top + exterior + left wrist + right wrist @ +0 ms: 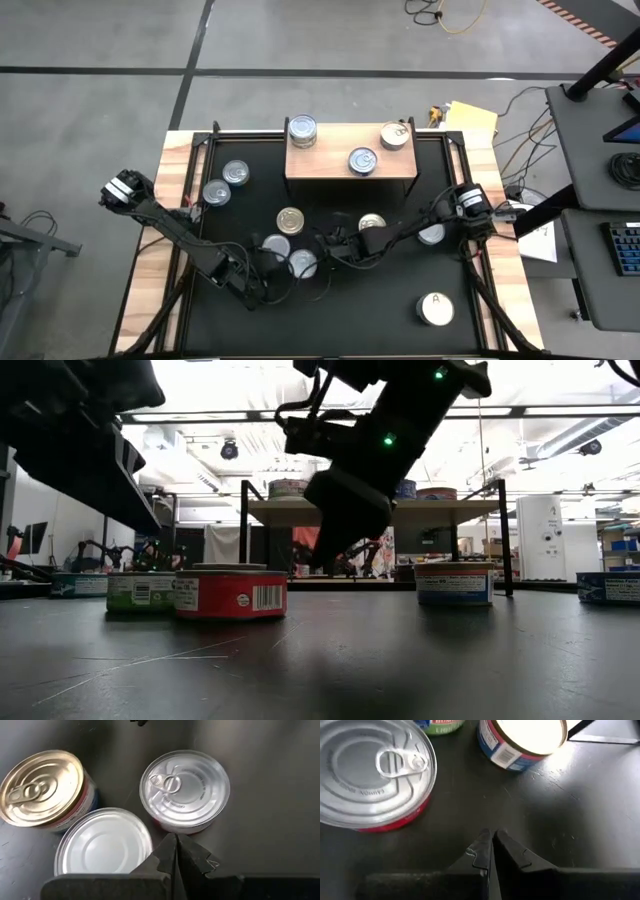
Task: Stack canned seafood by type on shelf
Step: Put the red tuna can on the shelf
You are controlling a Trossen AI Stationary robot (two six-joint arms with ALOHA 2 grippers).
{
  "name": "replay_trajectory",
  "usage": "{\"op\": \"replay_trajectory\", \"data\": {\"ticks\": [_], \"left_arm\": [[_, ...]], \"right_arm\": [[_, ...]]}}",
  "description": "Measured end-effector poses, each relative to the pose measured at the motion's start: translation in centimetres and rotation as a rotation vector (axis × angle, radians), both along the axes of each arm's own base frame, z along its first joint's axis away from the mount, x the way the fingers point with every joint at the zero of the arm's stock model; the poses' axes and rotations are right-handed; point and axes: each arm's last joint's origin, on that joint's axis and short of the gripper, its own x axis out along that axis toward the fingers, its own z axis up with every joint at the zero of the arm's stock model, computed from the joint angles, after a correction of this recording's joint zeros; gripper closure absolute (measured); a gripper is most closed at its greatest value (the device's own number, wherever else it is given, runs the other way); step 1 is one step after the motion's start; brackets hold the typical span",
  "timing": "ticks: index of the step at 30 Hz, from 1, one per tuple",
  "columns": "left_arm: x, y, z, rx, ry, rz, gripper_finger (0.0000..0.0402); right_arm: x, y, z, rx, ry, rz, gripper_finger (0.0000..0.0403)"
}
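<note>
The wooden shelf (330, 165) stands at the table's far side and carries four cans (363, 160). Several more cans lie on the black table. My left gripper (173, 842) is shut. Its tips point down on a slant between a plain-topped silver can (102, 840) and a pull-ring silver can (184, 787), with a gold-topped can (42, 787) beside them. My right gripper (492, 840) is shut too. It hangs over bare table near mid-table (325, 240), short of a red-labelled silver can (370, 770) and a blue-labelled can (520, 740). My left gripper's shut fingertips (170, 845) stand right at the near side of the pull-ring can (175, 829). I cannot tell whether they touch it. Both silver cans sit flat on the table.
Two cans (226, 183) sit at the far left of the table, one (432, 233) lies under the right arm, and a white-topped can marked "A" (435, 309) is at the near right. The shelf's dark legs (243, 535) stand behind the cans. Wooden strips (170, 220) edge the table.
</note>
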Motion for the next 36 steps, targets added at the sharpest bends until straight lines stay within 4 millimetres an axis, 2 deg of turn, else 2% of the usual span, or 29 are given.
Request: {"op": "replay_trajectory", "data": {"ticks": [10, 17, 24, 30, 36], "left_arm": [[0.9, -0.7, 0.7, -0.019, -0.098, -0.071, 0.0401], [1.6, -1.2, -1.0, -0.001, -0.078, -0.07, 0.0401], [2.9, -2.2, -2.7, 0.05, -0.031, -0.096, 0.0401], [3.8, -2.9, -3.4, 0.081, -0.013, -0.11, 0.0401], [3.9, -3.0, -3.7, 0.087, 0.009, -0.117, 0.0401]], "right_arm": [[-1.7, -1.5, -0.4, -0.046, 0.074, -0.074, 0.0394], [-3.7, -1.6, 1.1, -0.016, 0.03, -0.08, 0.0394], [-5.8, -1.5, 3.0, 0.177, -0.157, 0.032, 0.0394], [-6.7, -1.1, 2.4, 0.429, -0.395, 0.204, 0.0394], [-6.8, -1.1, 1.4, 0.492, -0.445, 0.163, 0.0393]]}}
